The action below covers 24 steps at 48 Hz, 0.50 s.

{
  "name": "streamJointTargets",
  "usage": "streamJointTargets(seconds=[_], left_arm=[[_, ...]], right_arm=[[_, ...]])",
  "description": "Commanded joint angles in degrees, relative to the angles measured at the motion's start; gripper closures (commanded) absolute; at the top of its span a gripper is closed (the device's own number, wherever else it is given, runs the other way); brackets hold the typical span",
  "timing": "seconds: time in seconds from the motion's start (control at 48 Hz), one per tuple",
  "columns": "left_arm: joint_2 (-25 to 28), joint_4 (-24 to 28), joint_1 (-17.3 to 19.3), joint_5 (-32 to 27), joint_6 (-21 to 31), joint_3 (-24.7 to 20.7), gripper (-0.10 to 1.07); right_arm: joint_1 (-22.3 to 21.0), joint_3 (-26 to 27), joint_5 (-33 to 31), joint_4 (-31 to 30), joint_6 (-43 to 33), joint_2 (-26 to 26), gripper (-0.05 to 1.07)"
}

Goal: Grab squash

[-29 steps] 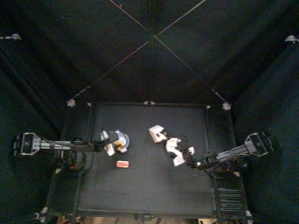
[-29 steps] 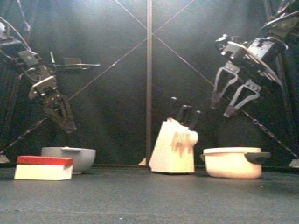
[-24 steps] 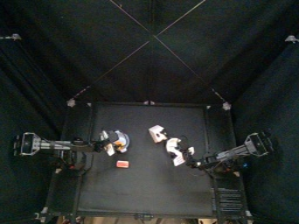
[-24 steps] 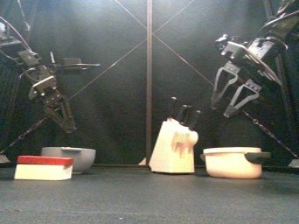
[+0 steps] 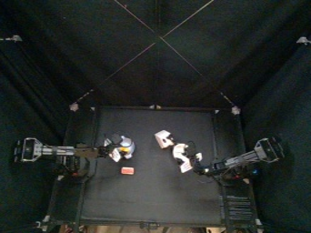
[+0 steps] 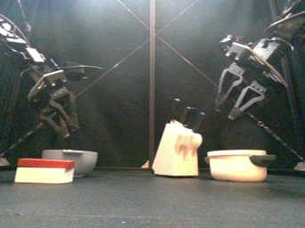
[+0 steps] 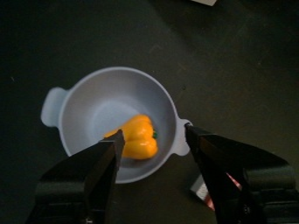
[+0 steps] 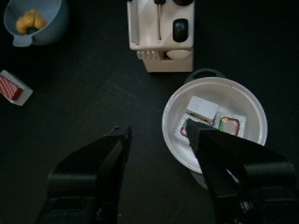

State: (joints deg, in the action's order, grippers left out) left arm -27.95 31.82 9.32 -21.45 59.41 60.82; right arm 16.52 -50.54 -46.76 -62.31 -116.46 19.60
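Note:
The squash [image 7: 139,140] is a small orange piece lying in a grey bowl [image 7: 84,96] with two small handles. My left gripper [image 7: 152,134] hangs open right above this bowl, with the squash showing between its jaws and nothing held. In the front view the left gripper [image 6: 62,125] is well above the bowl [image 6: 71,158] at the table's left. The top view shows the bowl [image 5: 118,143] under that arm. My right gripper [image 8: 159,133] is open and empty, high over the table's right side [image 6: 238,105].
A white knife block [image 6: 179,150] stands mid-table. A white pot [image 6: 238,165] with small packets inside [image 8: 216,118] sits at the right. A red and white box [image 6: 45,169] lies in front of the grey bowl, near the front left.
The left arm has moved only slightly, keeping its gripper over the grey bowl. The right arm has not moved.

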Motion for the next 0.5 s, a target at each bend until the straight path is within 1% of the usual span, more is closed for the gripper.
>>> streamJointTargets(seconds=[0.0, 0.125, 0.167, 0.292, 0.333, 0.354, 0.396, 0.438, 0.479], left_arm=[[-0.2, 6.0, -0.2, -0.4, -4.1, -1.5, 0.07], [0.3, 14.9, -0.4, -0.2, -10.8, -0.6, 0.07], [0.5, 19.1, -1.0, -0.3, -14.3, -0.2, 0.07], [0.4, 25.0, -1.9, -0.5, -22.3, -0.4, 0.06], [0.5, 26.2, -2.1, -0.5, -24.9, -0.8, 0.06], [0.5, 26.3, -2.3, -0.4, -26.9, -1.0, 0.06], [0.4, 25.9, -2.5, -0.5, -29.4, -1.1, 0.06], [0.4, 24.8, -2.7, -0.5, -31.7, -1.1, 0.06], [0.4, 22.3, -3.2, -0.5, -34.2, -1.1, 0.05]], right_arm=[[-0.1, 0.6, -0.1, -0.3, -0.1, 0.5, 0.15], [0.0, 0.6, -0.1, -0.2, -0.3, 0.4, 0.15], [0.0, 0.6, -0.1, -0.2, -0.3, 0.4, 0.15], [-0.1, 0.6, -0.1, -0.3, -0.1, 0.4, 0.15], [-0.2, 0.5, -0.1, -0.3, 0.0, 0.4, 0.15], [-0.2, 0.6, -0.1, -0.3, 0.1, 0.4, 0.15], [-0.2, 0.5, -0.1, -0.2, 0.1, 0.4, 0.15], [-0.2, 0.5, -0.1, -0.2, 0.1, 0.4, 0.15], [-0.2, 0.5, -0.1, -0.3, 0.1, 0.4, 0.15]])
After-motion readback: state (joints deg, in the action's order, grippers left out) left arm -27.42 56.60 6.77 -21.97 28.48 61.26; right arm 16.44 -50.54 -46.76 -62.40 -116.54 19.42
